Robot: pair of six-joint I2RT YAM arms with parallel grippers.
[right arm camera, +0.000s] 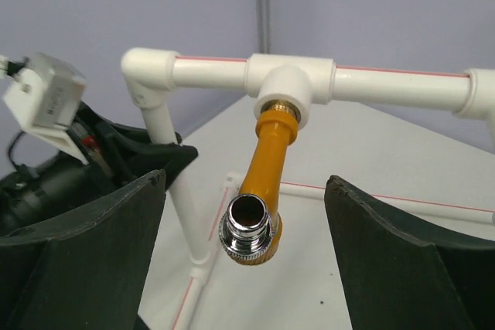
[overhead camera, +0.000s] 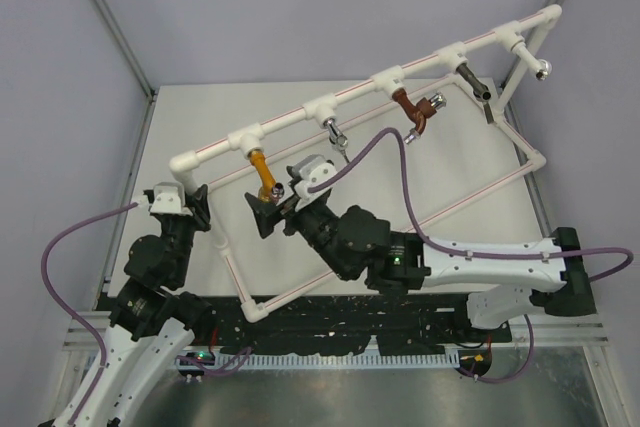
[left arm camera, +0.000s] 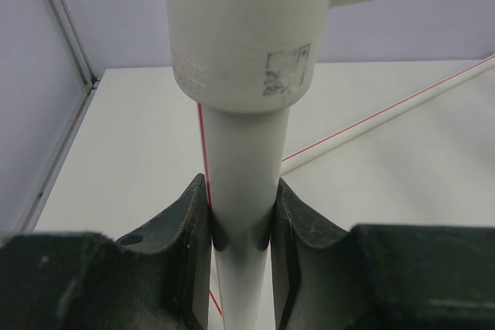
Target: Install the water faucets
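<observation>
An orange-yellow water faucet point(overhead camera: 264, 175) hangs screwed into the leftmost tee point(overhead camera: 245, 137) of the white pipe frame. In the right wrist view the faucet point(right arm camera: 269, 152) slants down from its tee point(right arm camera: 288, 89), its chrome threaded mouth point(right arm camera: 247, 229) facing the camera. My right gripper point(overhead camera: 278, 202) is open, its fingers point(right arm camera: 116, 253) standing wide on either side of the faucet's lower end without touching it. My left gripper point(overhead camera: 200, 202) is shut on the frame's upright white pipe point(left arm camera: 244, 160), just below the elbow fitting point(left arm camera: 247, 28).
Further along the top pipe hang a grey tap point(overhead camera: 335, 134), a reddish-brown tap point(overhead camera: 415, 109), a dark tap point(overhead camera: 478, 85) and a silver one point(overhead camera: 540, 65). The frame's lower pipes point(overhead camera: 480, 192) cross the white table. A purple cable point(overhead camera: 385, 137) loops above the right arm.
</observation>
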